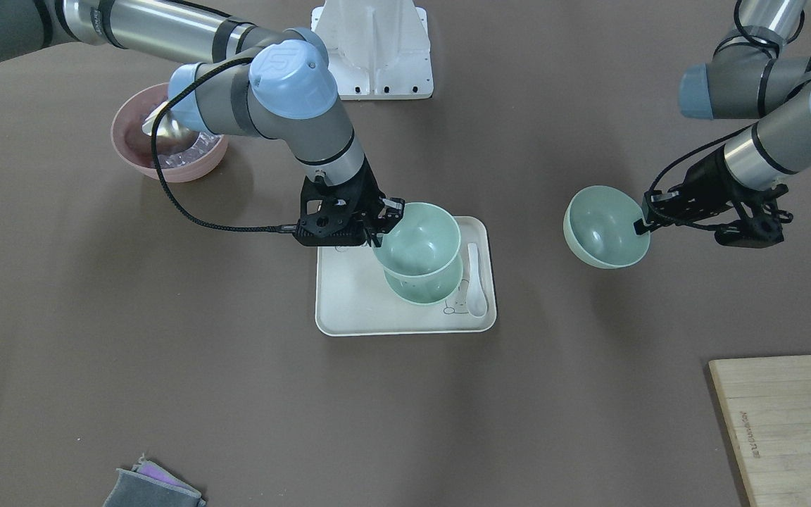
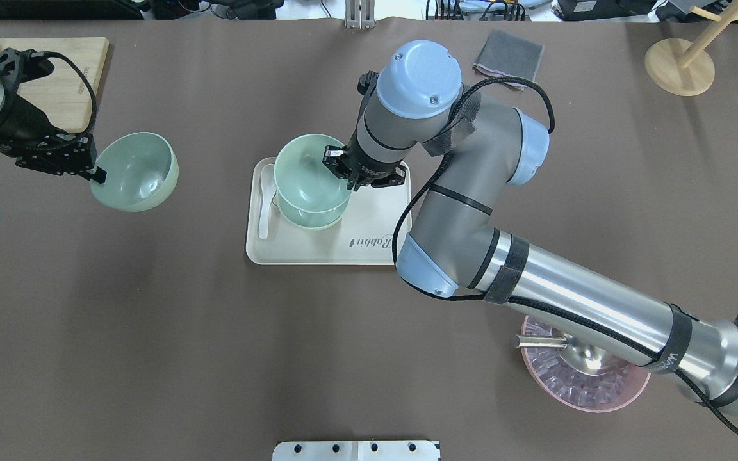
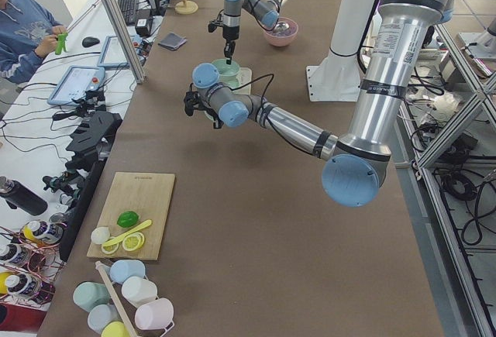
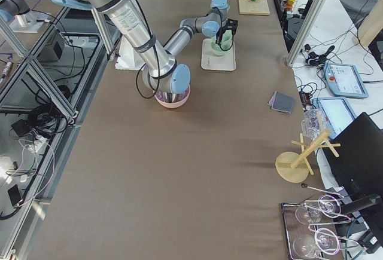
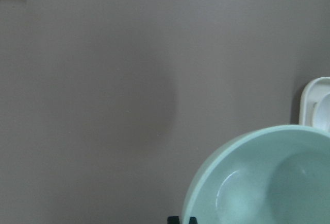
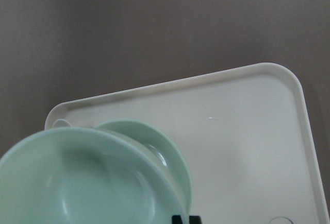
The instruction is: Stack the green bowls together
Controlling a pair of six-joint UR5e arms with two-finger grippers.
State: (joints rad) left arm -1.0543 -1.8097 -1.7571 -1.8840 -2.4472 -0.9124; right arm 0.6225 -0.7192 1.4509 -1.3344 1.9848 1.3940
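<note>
My right gripper (image 1: pixel 382 222) (image 2: pixel 350 179) is shut on the rim of a green bowl (image 1: pixel 423 236) (image 2: pixel 308 173) and holds it just above a second green bowl (image 1: pixel 425 289) (image 2: pixel 311 216) that sits on the white tray (image 1: pixel 356 303) (image 2: pixel 318 246). In the right wrist view the held bowl (image 6: pixel 87 183) overlaps the lower bowl (image 6: pixel 162 152). My left gripper (image 1: pixel 643 220) (image 2: pixel 93 171) is shut on the rim of a third green bowl (image 1: pixel 602 227) (image 2: pixel 135 171) and holds it tilted above the table, well to the robot's left of the tray; it also shows in the left wrist view (image 5: pixel 268 177).
A white spoon (image 1: pixel 476 282) (image 2: pixel 266 205) lies on the tray beside the bowls. A pink bowl (image 1: pixel 166 137) (image 2: pixel 583 384) with a metal scoop sits under my right arm. A wooden cutting board (image 1: pixel 786 422) (image 2: pixel 61 83) and a grey cloth (image 1: pixel 152 486) (image 2: pixel 508 54) lie near the table edges.
</note>
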